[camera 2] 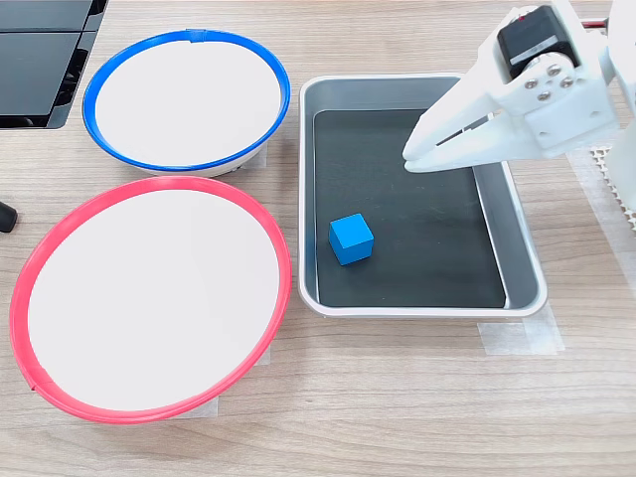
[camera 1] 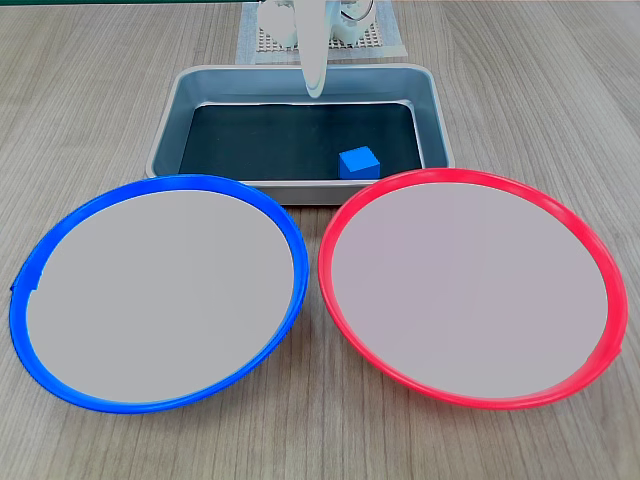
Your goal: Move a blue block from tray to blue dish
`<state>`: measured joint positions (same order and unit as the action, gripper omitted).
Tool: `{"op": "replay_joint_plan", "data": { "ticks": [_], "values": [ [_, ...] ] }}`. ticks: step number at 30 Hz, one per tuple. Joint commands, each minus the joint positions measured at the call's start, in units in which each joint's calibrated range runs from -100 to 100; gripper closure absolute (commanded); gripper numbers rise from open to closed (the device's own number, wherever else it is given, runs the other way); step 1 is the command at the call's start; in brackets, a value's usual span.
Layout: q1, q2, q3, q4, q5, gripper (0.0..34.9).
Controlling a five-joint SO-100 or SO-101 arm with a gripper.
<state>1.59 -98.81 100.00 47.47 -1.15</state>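
1. Two cameras show one wooden counter [camera 1: 100, 90]. In the first exterior view, a silver tray [camera 1: 165, 125] with a dark bottom sits at twelve o'clock. The blue block [camera 1: 359, 162] rests inside it, near the tray's five o'clock corner, touching nothing but the floor.
2. Same view: the blue dish [camera 1: 60, 225] lies at eight o'clock and a red-rimmed plate [camera 1: 600, 260] at four o'clock, both bare. The white claw [camera 1: 316, 70] hangs over the tray's far wall at twelve o'clock, seen edge-on, so its state cannot be told here. The block lies toward five o'clock from it, well apart.
3. In the second exterior view, from above, the tray [camera 2: 517, 238] fills the centre, with the blue dish [camera 2: 99, 75] at ten o'clock and the red-rimmed plate [camera 2: 40, 268] at eight o'clock.
4. Same view: the block [camera 2: 351, 238] sits near the tray wall closest to the plates. The claw [camera 2: 412, 157] hovers above the tray floor, jaws nearly together with only a thin slit between, holding nothing. The block lies toward seven o'clock from its tip, apart.
5. Judged by looks, the block is light, rigid and smooth; two opposite flat faces seem the best grip.
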Motion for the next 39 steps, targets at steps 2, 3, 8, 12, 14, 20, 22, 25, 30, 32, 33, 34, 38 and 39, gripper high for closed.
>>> {"op": "replay_joint_plan", "data": {
  "ticks": [2, 3, 8, 12, 14, 20, 22, 25, 30, 32, 33, 34, 38, 39],
  "values": [
    [-0.32, -0.26, 0.00, 0.03, 0.20, 34.6],
    [-0.32, -0.26, 0.00, 0.03, 0.20, 34.6],
    [-0.32, -0.26, 0.00, 0.03, 0.20, 34.6],
    [-0.32, -0.26, 0.00, 0.03, 0.20, 34.6],
    [-0.32, -0.26, 0.00, 0.03, 0.20, 34.6],
    [-0.32, -0.26, 0.00, 0.03, 0.20, 34.6],
    [-0.32, -0.26, 0.00, 0.03, 0.20, 34.6],
    [-0.32, -0.26, 0.00, 0.03, 0.20, 34.6],
    [-1.36, -0.26, 0.00, 0.03, 0.83, 34.6],
    [-1.92, -0.26, 0.00, 0.03, 1.12, 34.6],
    [-1.83, -0.26, 0.00, 0.03, 1.12, 34.6],
    [-1.83, -0.26, 0.00, 0.03, 1.12, 34.6],
    [-3.24, 7.68, -3.10, -7.23, 10.65, 34.7],
    [-3.24, 13.05, -6.10, -8.55, 16.31, 34.7]
  ]
}}
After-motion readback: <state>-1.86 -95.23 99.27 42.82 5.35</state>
